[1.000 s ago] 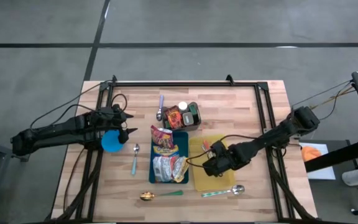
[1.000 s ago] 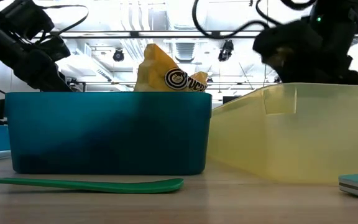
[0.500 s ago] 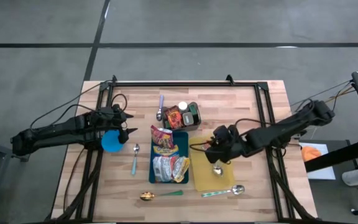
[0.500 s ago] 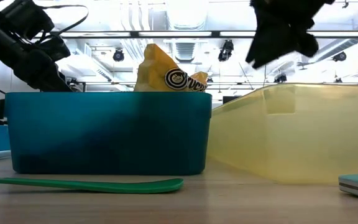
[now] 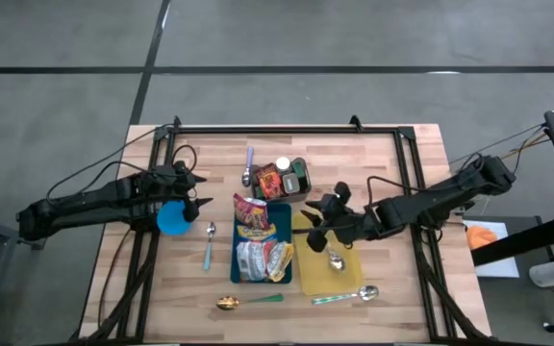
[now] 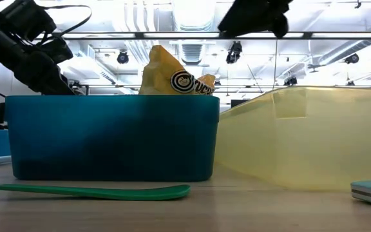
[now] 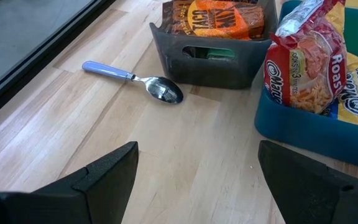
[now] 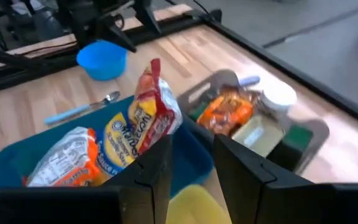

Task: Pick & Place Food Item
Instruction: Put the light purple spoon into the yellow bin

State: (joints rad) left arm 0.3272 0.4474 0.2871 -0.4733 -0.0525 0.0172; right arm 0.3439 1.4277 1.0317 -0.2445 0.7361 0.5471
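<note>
Hovering over yellow bin (image 5: 308, 274), right gripper (image 5: 319, 220) part-open, empty; left gripper (image 5: 197, 190) wide open, empty, near table's left edge. Risk: descending fingers snagging upright noodle packet (image 5: 249, 215) in blue bin (image 5: 282, 223).

The blue plastic bin (image 5: 262, 252) sits at the middle of the wooden table (image 5: 392, 173), with food packets (image 5: 251, 219) standing in it. Just right of this bin lies the yellow plastic tray (image 5: 314, 276), holding what looks like a metal spoon (image 5: 336, 260). Behind the bin stands the dark grey basket (image 5: 287, 181). Left of the bin rests the blue bowl (image 5: 172, 218). In front of it lies the green-handled spoon (image 5: 248, 302).
</note>
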